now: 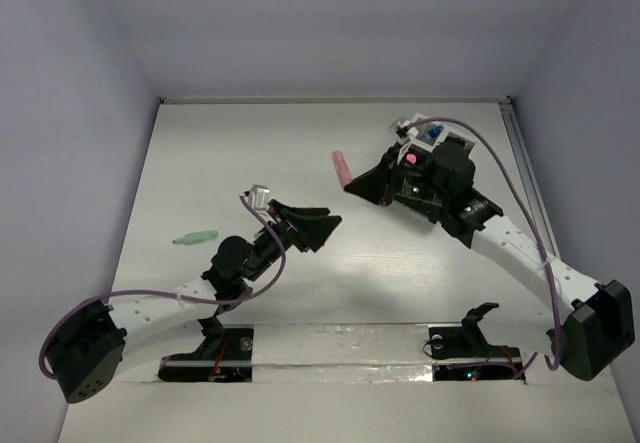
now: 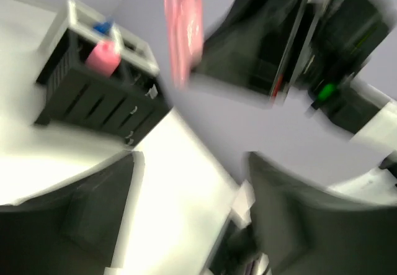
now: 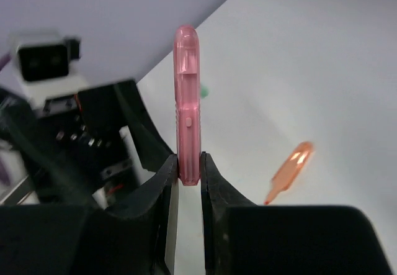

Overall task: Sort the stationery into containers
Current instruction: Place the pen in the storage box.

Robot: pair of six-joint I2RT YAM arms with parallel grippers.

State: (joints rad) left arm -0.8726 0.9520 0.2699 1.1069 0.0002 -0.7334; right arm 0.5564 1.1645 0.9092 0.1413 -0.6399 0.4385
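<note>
Upper centre of the overhead view, pink marker: pinched at one end by the right gripper, the rest jutting past the tips, off the table; probably gripped at the end so as to go free end first into a compartment.
right gripper, wrist view: fingers clamped flat on both sides of the marker, barrel in line with them.
left gripper: lower left of the marker, near but apart; fingers spread, nothing between; own view smeared, aimed at marker and box; seemingly standing off to leave room.
black box: upper right, largely hidden under the right arm; pink round-topped piece upright inside, blue-capped bottle in the white box behind; which compartments, impossible to tell.
white box: pale rim just behind the black box, pattern unreadable.
green marker: flat at left, well apart from boxes and grippers, not yet sorted.
orange marker: flat on the table, lower right of the right wrist view; unseen from above.
step, judged: delivery of the pink marker to the box; two markers left.
table: smooth white top, glossy strip along the lower edge.
room: plain pale lilac-grey walls on three sides.
</note>
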